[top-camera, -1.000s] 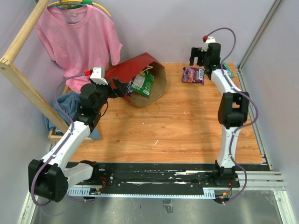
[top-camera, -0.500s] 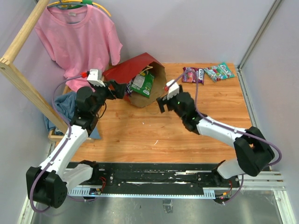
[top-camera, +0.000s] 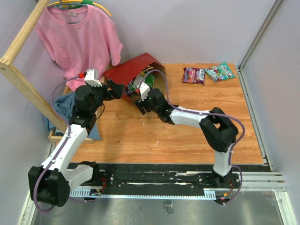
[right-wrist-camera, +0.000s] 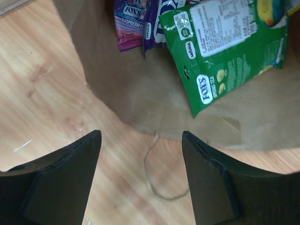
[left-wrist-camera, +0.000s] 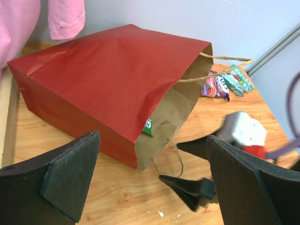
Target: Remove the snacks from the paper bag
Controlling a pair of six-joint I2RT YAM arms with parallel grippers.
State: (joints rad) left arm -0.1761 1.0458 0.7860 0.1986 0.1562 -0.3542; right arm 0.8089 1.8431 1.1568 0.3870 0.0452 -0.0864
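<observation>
The dark red paper bag [top-camera: 131, 70] lies on its side at the back left, its brown mouth facing right and towards the front. Inside it I see a green Fox's packet [right-wrist-camera: 225, 51], two purple packets [right-wrist-camera: 129, 21] and a bit of yellow [right-wrist-camera: 272, 9]. My right gripper [top-camera: 140, 102] is open and empty just in front of the mouth, above the bag's loop handle [right-wrist-camera: 159, 178]. My left gripper [top-camera: 118, 89] is open and empty beside the bag's near side [left-wrist-camera: 103, 75]. A purple packet [top-camera: 193, 75] and a green packet [top-camera: 219, 71] lie on the table at the back right.
A pink T-shirt [top-camera: 77, 40] hangs behind the bag on a wooden frame [top-camera: 23, 79]. A blue cloth [top-camera: 63, 108] lies at the table's left edge. A metal rail [top-camera: 251, 98] runs along the right edge.
My right arm has swung from the back right corner across to the bag's mouth, leaving the green packet beside the purple one. My left gripper has barely moved.
</observation>
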